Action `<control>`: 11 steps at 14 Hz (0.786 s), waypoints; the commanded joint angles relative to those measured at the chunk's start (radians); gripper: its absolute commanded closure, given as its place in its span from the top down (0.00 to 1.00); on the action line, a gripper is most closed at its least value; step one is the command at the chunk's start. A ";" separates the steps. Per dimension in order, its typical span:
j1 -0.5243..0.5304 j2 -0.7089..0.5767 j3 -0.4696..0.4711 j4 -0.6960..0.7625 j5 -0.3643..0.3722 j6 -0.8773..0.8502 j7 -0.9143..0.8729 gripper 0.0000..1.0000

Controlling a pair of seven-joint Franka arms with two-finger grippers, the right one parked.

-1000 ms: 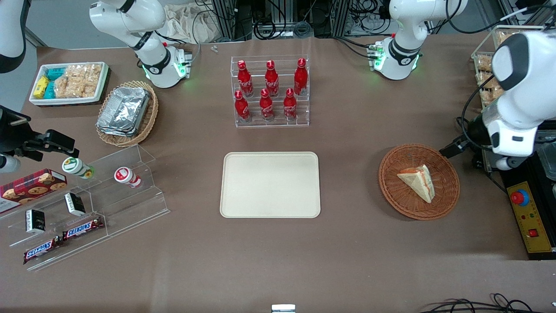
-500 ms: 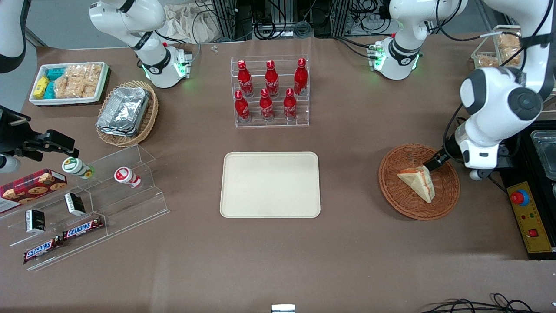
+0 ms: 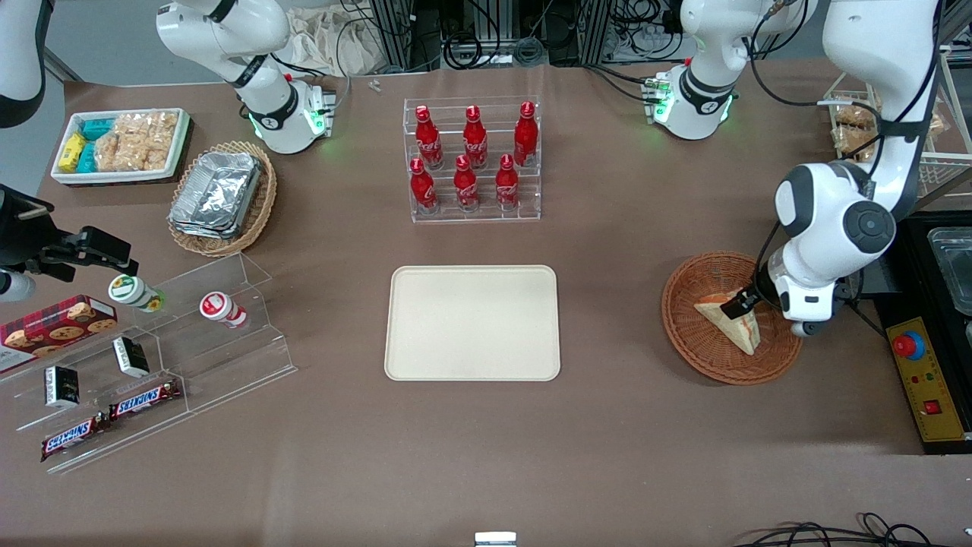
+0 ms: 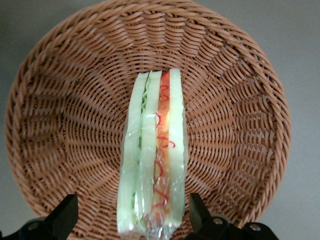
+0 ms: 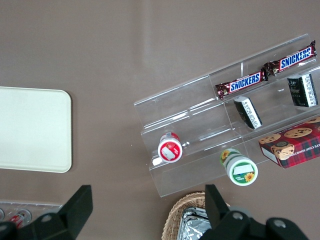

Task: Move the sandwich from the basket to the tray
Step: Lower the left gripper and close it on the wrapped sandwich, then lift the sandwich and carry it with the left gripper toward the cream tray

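My gripper (image 4: 131, 220) hangs low over the basket (image 3: 702, 346), its two black fingers (image 4: 64, 216) spread wide, one on each side of the sandwich (image 4: 152, 155) and clear of its wrapping. In the front view the gripper (image 3: 738, 305) sits right above the thick end of the sandwich (image 3: 730, 319), and only one dark fingertip shows below my white wrist. The sandwich lies in the basket (image 4: 65, 125), wrapped in clear film, its cut edge turned up toward my wrist camera: pale bread slices with a green layer and a red layer between them. The basket stands on the brown table (image 3: 607, 425) toward my end of it, well apart from the tray (image 3: 472, 322), which lies flat near the table's middle with nothing on it. Farther from the front camera than the tray stands a clear rack of red bottles (image 3: 472, 158). Toward the parked arm's end of the table are a tan basket of foil containers (image 3: 222, 197), a white tray of snack packets (image 3: 120, 144) and a clear stepped stand (image 3: 159, 357) with small items.
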 commanded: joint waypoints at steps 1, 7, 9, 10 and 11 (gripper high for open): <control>-0.003 0.041 -0.005 -0.001 0.032 0.065 -0.051 1.00; -0.003 0.069 -0.005 0.001 0.076 0.071 -0.049 0.00; -0.002 0.066 -0.007 0.012 0.083 0.065 -0.041 0.00; -0.002 0.051 -0.007 0.024 0.083 0.051 -0.040 0.00; -0.002 0.014 -0.010 0.036 0.081 0.005 -0.037 0.00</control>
